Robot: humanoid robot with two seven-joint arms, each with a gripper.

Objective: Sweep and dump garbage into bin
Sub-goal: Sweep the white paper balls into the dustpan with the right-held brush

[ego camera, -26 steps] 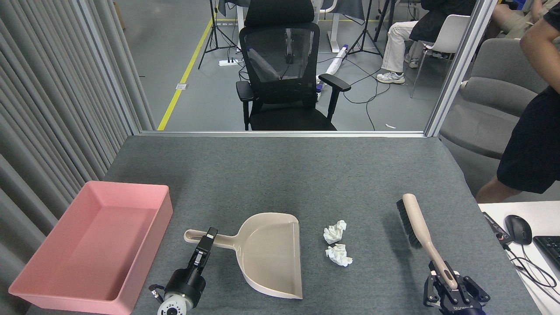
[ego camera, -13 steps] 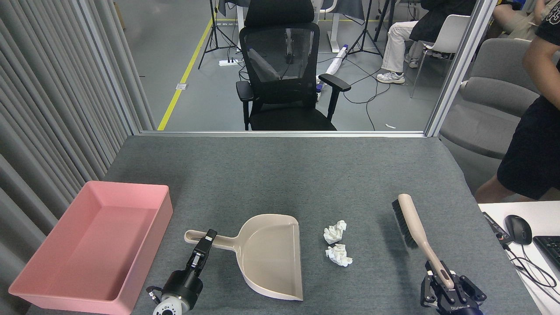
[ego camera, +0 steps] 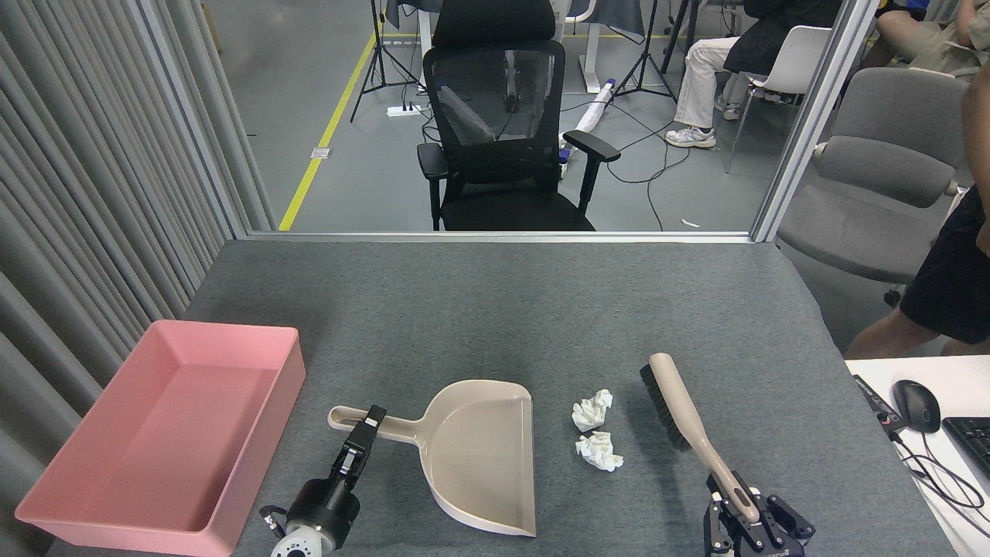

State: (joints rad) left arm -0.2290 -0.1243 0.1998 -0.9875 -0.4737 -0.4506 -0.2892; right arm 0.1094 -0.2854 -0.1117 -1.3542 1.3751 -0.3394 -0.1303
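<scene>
Two crumpled white paper wads, the garbage (ego camera: 596, 431), lie on the grey table between the beige dustpan (ego camera: 483, 456) and the brush (ego camera: 681, 410). My left gripper (ego camera: 370, 428) is shut on the dustpan's handle at the lower left. The dustpan's open mouth faces right toward the wads. At the bottom right, my right gripper (ego camera: 744, 512) is shut on the handle of the beige brush, whose black bristles point left, a short gap right of the wads. The empty pink bin (ego camera: 93, 507) sits at the table's left edge.
A black office chair (ego camera: 503, 124) stands beyond the table's far edge. A person's leg and dark shorts (ego camera: 940, 298) are at the right. A white desk (ego camera: 940, 441) with a mouse, a keyboard and cables adjoins the table's right side. Grey slats (ego camera: 93, 193) line the left.
My right gripper has carried the brush leftward, bringing its bristles close to the wads. The dustpan and left gripper have hardly shifted. The person at the right has moved further right.
</scene>
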